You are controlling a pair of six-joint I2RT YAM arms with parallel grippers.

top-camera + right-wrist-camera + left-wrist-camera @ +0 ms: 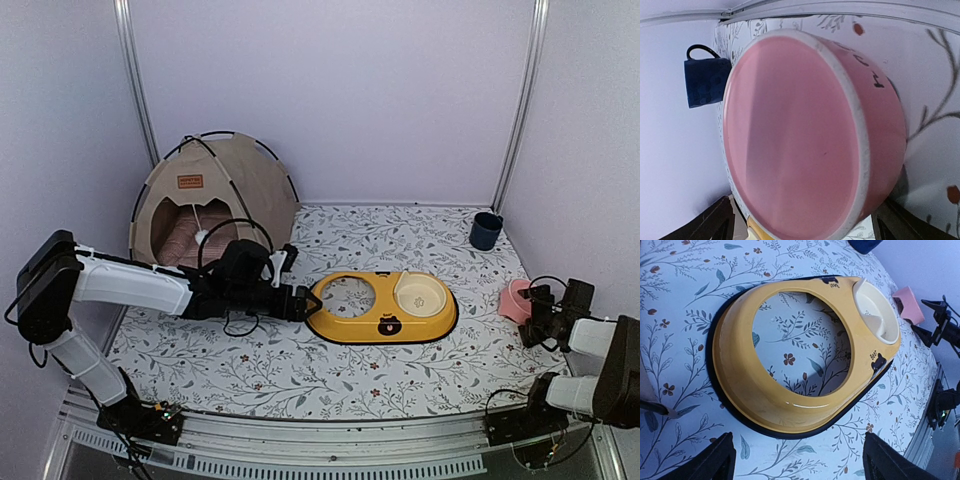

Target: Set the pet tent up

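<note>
The pet tent point(215, 190) stands upright at the back left. It is tan fabric with thin black crossed poles, a brown label and an arched doorway. A striped cushion point(183, 232) lies inside, and a white pom-pom point(202, 237) hangs in the opening. My left gripper point(300, 300) point(800, 465) is in front of the tent. It is open, with its fingertips point(715, 460) just short of the yellow bowl stand point(345, 325) point(735, 370). My right gripper point(530, 315) point(802, 220) is open at the far right, its jaws either side of a pink bowl point(513, 298) point(795, 140).
A white bowl point(420, 293) point(875, 315) sits in the yellow stand's right hole; the left hole shows the floral cloth point(300, 380). A dark blue mug point(486, 230) point(705, 80) stands at the back right corner. Purple walls close in the back and sides.
</note>
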